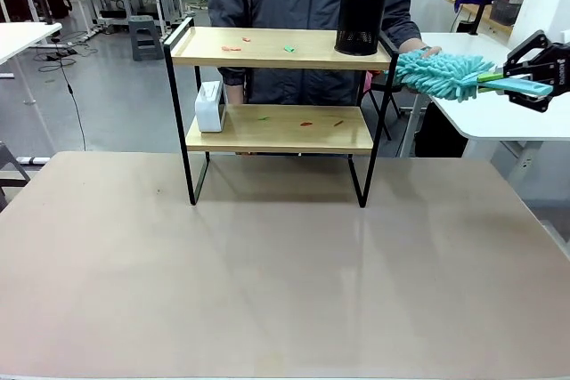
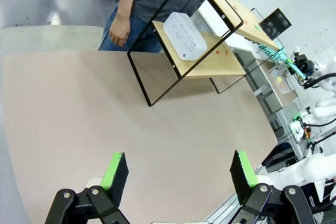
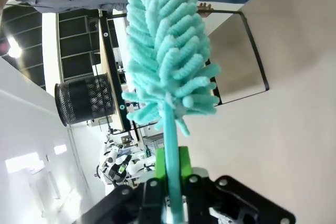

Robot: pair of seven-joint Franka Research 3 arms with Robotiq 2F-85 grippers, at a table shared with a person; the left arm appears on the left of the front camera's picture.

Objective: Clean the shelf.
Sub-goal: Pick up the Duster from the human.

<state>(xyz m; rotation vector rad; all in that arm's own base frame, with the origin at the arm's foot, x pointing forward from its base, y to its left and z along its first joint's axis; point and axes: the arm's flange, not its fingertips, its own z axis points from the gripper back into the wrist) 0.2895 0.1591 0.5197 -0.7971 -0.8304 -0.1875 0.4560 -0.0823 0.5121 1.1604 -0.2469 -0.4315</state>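
The shelf (image 1: 276, 60) stands at the far middle of the table, a two-tier rack of light wooden boards on a black frame. Small red and green scraps (image 1: 232, 48) lie on both boards. To the right of its top board hangs a teal fluffy duster (image 1: 443, 75), its head just off the frame's corner, with my right gripper (image 1: 527, 86) shut on its handle. In the right wrist view the duster (image 3: 168, 51) rises from my right gripper (image 3: 170, 184). My left gripper (image 2: 179, 174) hovers open over the table, far from the shelf (image 2: 215, 59).
A black mesh cup (image 1: 361, 20) stands on the top board's right end and a white box-like device (image 1: 209, 107) on the lower board's left end. A person stands behind the shelf, one hand (image 1: 417, 47) by the duster head. A white table (image 1: 499, 113) stands at right.
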